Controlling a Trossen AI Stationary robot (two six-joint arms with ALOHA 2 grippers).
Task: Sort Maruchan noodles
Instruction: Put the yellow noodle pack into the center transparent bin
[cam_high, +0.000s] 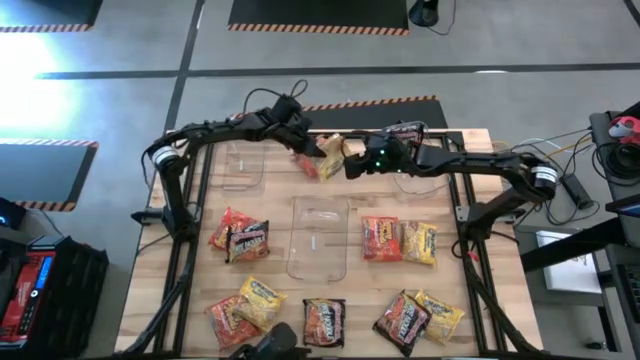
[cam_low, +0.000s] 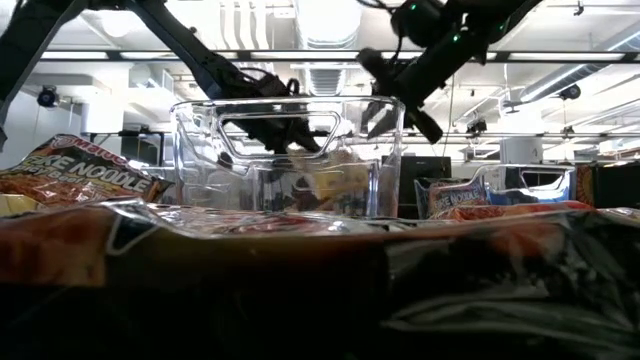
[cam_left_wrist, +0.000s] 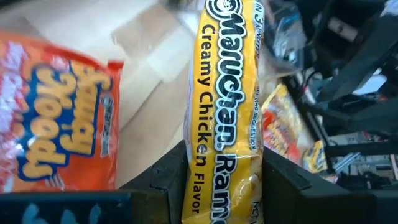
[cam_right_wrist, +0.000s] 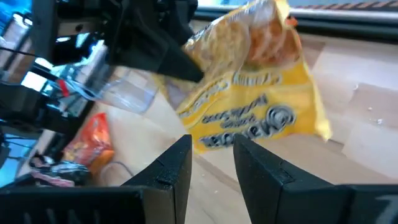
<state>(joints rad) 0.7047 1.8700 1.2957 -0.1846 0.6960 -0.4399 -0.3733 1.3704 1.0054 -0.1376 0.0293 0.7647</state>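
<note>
The yellow packet (cam_left_wrist: 225, 118) of creamy chicken ramen is clamped edge-on in the left tool (cam_left_wrist: 221, 180), raised above the far middle of the bench (cam_high: 470, 215), at about 12 o'clock from the bench centre. In the left wrist view its long axis runs straight out from between the fingers (cam_left_wrist: 163, 180), which press on its two flat faces.

The right tool (cam_right_wrist: 211, 152) faces the same packet from the 3 o'clock side. In its own wrist view its fingers stand narrow with a gap between them and nothing in that gap; the packet hangs just beyond the tips. Contact cannot be ruled out from the high view, where the two tools nearly meet, but the wrist view suggests they are apart.

Both arms reach inward across the far edge, elbows out, wrists meeting near the middle. Each tool is near the packet, the left nearer; only the left holds it.

A red packet (cam_high: 308, 163) lies just beside the left tool, on the bench. A clear bin (cam_high: 318, 238) sits at the centre, at 6 o'clock from the held packet. Most other packets (cam_high: 398, 240) lie scattered over the near half.

Judgement: a handover or a drop into a bin is in hand; either turns on the packet's free end pointing toward the right tool.
</note>
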